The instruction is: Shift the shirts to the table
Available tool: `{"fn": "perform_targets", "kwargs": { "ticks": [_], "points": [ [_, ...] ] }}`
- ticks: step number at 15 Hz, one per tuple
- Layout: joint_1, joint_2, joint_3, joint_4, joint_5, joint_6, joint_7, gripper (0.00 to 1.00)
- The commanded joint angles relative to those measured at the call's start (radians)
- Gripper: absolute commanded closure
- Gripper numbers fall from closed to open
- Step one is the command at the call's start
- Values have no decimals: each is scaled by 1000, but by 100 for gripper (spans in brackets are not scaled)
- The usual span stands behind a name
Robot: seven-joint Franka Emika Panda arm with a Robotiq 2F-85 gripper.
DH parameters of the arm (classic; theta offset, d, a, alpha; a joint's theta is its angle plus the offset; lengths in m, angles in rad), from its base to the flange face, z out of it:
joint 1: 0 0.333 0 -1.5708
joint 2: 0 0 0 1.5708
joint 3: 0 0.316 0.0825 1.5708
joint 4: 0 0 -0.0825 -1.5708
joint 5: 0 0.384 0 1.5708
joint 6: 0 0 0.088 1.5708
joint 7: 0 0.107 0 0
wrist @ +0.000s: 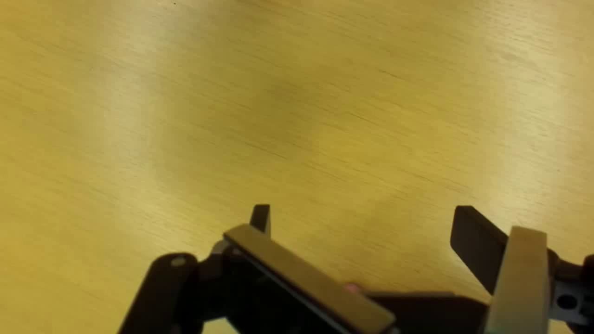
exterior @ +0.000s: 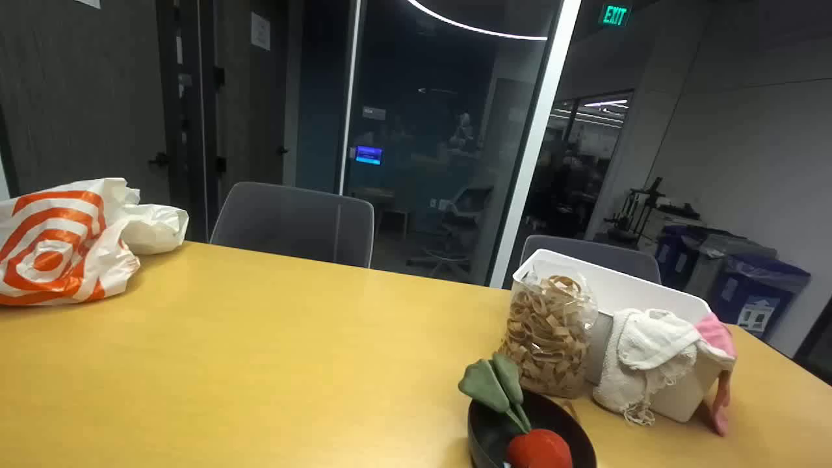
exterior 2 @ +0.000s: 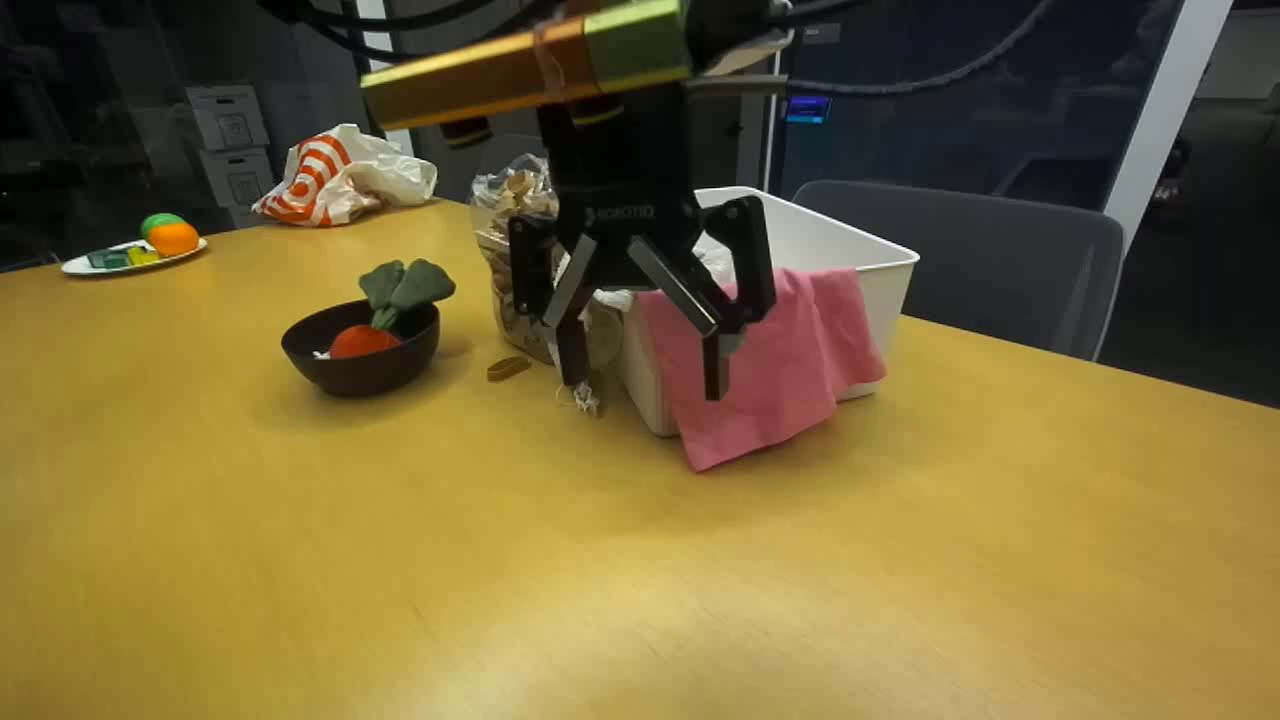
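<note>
My claw (exterior 2: 645, 388) is in released position: its two fingers (exterior 2: 716, 375) stand well apart, and in the wrist view I see the yellow table (wrist: 297, 116) in the space between them. In an exterior view it hangs above this table, before the white bin (exterior 2: 893, 295), and it points downward. The pink cloth (exterior 2: 790, 370) is draped over the rim of this bin, and its lower corner comes down on the outside, near the table; whether the claw touches the cloth, I cannot tell. The white cloth (exterior: 650, 344) hangs over the same bin, but on the adjoining side, with loose fringe (exterior: 640, 415) at its bottom. Just beside the bin there stands a transparent bag (exterior: 551, 351), filled with tan curled strips (exterior: 539, 318). Near to it I find a dark bowl (exterior 2: 360, 378), in which lies a red round thing (exterior 2: 363, 341), with green leaves (exterior 2: 420, 285) rising above the rim. Farther away on the table are a plate (exterior 2: 77, 266) with small colourful pieces (exterior 2: 142, 256) and a crumpled white bag (exterior 2: 350, 185) with orange rings.
</note>
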Motion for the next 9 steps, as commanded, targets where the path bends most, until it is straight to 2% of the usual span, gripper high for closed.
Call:
{"fn": "perform_targets", "kwargs": {
  "ticks": [1, 6, 9],
  "points": [
    [1, 0, -1, 3, 0, -1, 0, 0],
    [1, -1, -1, 10, 0, -2, 0, 0],
    [41, 12, 7, -5, 56, 47, -28, 0]
  ]
}}
